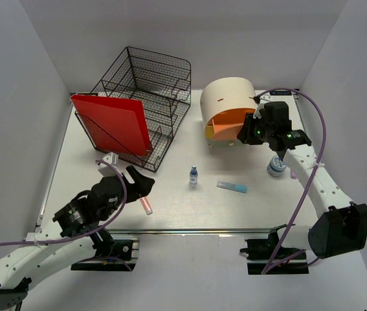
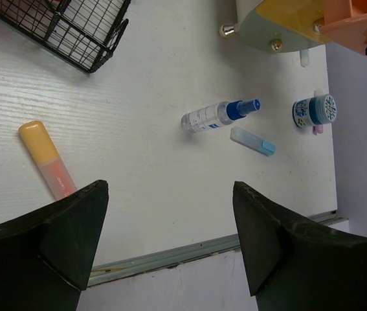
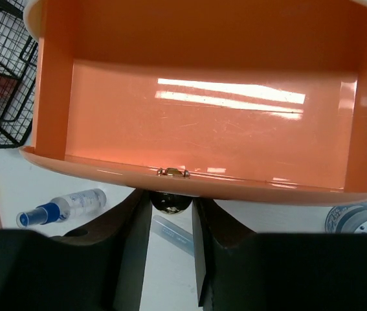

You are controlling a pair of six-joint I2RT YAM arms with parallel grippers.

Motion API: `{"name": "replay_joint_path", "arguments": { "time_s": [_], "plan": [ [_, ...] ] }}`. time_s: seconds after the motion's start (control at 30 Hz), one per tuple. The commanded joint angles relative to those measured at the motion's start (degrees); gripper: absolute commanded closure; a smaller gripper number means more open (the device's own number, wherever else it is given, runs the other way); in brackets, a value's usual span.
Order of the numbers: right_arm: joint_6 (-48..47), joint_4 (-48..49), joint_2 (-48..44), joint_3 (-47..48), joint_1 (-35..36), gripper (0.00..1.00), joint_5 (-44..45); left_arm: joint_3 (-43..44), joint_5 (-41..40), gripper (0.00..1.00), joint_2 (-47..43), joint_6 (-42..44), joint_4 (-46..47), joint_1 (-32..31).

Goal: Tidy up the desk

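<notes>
Right wrist: right fingers (image 3: 134, 253) clamp the open drawer's (image 3: 202, 129) knob (image 3: 170, 202). Left fingers (image 2: 73, 227) gape. Next, probably release, then fill it.

No readable text anywhere right now: the small spray bottle (image 2: 206, 119) on the desk (image 2: 144, 175) wears a pale label with fine marks, far too small to make out, and the round blue-and-white jar (image 2: 314, 111) beside it shows a printed pattern on its lid, but no letters or numbers come through
</notes>
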Motion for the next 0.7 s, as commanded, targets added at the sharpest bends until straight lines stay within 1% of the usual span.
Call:
{"name": "replay_joint_path", "arguments": {
  "time_s": [0.0, 0.03, 0.07, 0.13, 0.17, 0.2, 0.23, 0.3, 0.37, 0.57, 0.6, 0.67],
  "plan": [
    [0.5, 2.2, -1.0, -0.7, -0.6, 0.71, -1.3, -0.1, 0.1, 0.13, 0.1, -0.7, 0.2, 0.2],
    [0.1, 2.1, -0.8, -0.7, -0.3, 0.59, -1.5, -0.1, 0.1, 0.13, -0.2, -0.8, 0.0, 0.2],
    [-0.4, 2.1, -0.8, -0.6, -0.3, 0.51, -2.3, -0.1, 0.0, 0.13, -0.3, -0.8, -0.2, 0.2],
    [-1.2, 2.0, -1.0, -0.7, -0.3, 0.37, -3.2, 0.0, -0.2, 0.13, -0.4, -0.8, -0.6, 0.2],
    [-2.3, 1.9, -1.3, -0.8, -0.2, 0.28, -4.3, 0.0, -0.3, 0.12, -0.4, -0.8, -0.8, 0.2],
    [-2.7, 1.9, -1.4, -0.8, -0.3, 0.28, -4.7, 0.0, -0.4, 0.12, -0.4, -0.9, -1.0, 0.2],
    [-3.2, 1.9, -2.3, -1.0, -0.1, 0.2, -4.9, 0.0, -0.5, 0.12, -0.4, -0.9, -1.4, 0.2],
    [-4.7, 1.3, -3.0, -1.2, -0.3, 0.13, -5.9, 0.1, -0.9, 0.12, -0.3, -1.0, -2.1, 0.2],
    [-6.4, 0.8, -4.2, -1.6, -0.3, 0.11, -7.0, 0.2, -1.3, 0.12, 0.3, -1.3, -2.8, 0.2],
    [-11.4, -2.6, -7.0, -3.1, -0.6, 0.11, -11.6, 0.3, -2.9, 0.11, 2.5, -3.1, -5.9, 0.2],
    [-14.4, -2.9, -7.5, -3.9, -0.5, 0.11, -12.5, 0.4, -3.1, 0.12, 3.1, -3.5, -6.3, 0.2],
    [-17.4, -4.1, -9.0, -4.6, -0.5, 0.11, -15.5, -0.1, -2.8, 0.12, 4.6, -3.6, -6.2, 0.2]
  ]
}}
